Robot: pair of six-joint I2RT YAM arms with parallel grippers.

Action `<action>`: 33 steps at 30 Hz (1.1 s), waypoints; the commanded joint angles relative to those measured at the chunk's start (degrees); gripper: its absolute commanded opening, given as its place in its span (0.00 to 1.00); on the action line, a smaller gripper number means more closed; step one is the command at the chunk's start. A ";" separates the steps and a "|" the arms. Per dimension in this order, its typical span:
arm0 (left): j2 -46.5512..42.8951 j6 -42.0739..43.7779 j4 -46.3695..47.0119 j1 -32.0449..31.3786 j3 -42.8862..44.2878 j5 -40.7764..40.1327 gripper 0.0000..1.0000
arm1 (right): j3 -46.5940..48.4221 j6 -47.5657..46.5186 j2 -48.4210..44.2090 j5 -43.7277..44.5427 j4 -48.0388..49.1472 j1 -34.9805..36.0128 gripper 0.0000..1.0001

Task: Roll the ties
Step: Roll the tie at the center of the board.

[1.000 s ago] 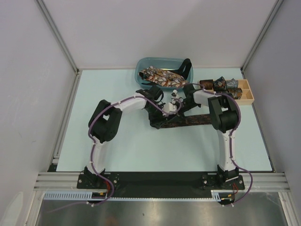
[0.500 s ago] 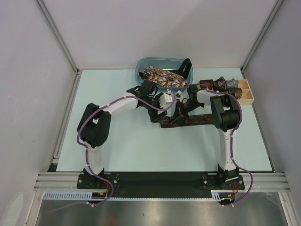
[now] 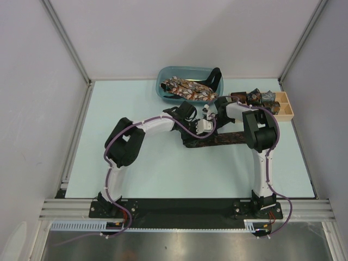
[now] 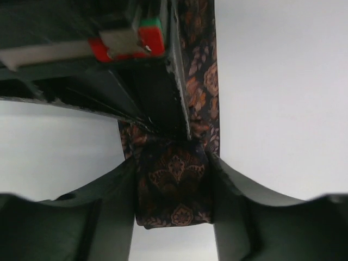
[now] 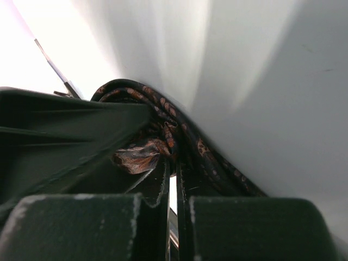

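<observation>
Your left claw (image 3: pixel 204 124) backed off toward the blue plastic tub (image 3: pixel 161 81) a moment ago and has now come in again. It is back over the rolled end of the dark brown, orange-printed fabric necktie (image 3: pixel 224 138). In the left wrist view its fingers (image 4: pixel 117 204) sit on either side of the folded wad, which fills the gap between them, so it reads as pinching the roll across its width. That looks like a fresh grip rather than a new step.

Your right claw (image 5: pixel 173 163) is pressed together, with fabric bunched round its tips. You cannot tell whether any cloth is caught between them.

The flat tail of the necktie lies across the pale green worktop (image 3: pixel 119 103) in front of the right arm, and its left end has drawn in a little. Most of the length is unrolled, so expect several more turns. Finished coils (image 3: pixel 253 98) wait in the wooden tray (image 3: pixel 286 107).
</observation>
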 commanded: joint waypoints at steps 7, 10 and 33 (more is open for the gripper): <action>-1.24 5.76 -5.78 -0.18 -1.48 -3.65 0.32 | 1.81 -3.06 -4.03 1.89 -2.78 -0.70 0.21; -1.15 5.59 -6.14 -0.18 -1.48 -3.56 0.31 | 2.07 -3.58 -5.53 1.00 -3.75 -1.75 0.26; -1.85 4.80 -6.84 0.17 -1.74 -2.34 0.34 | 3.57 -4.02 -0.61 9.07 -0.84 1.15 0.12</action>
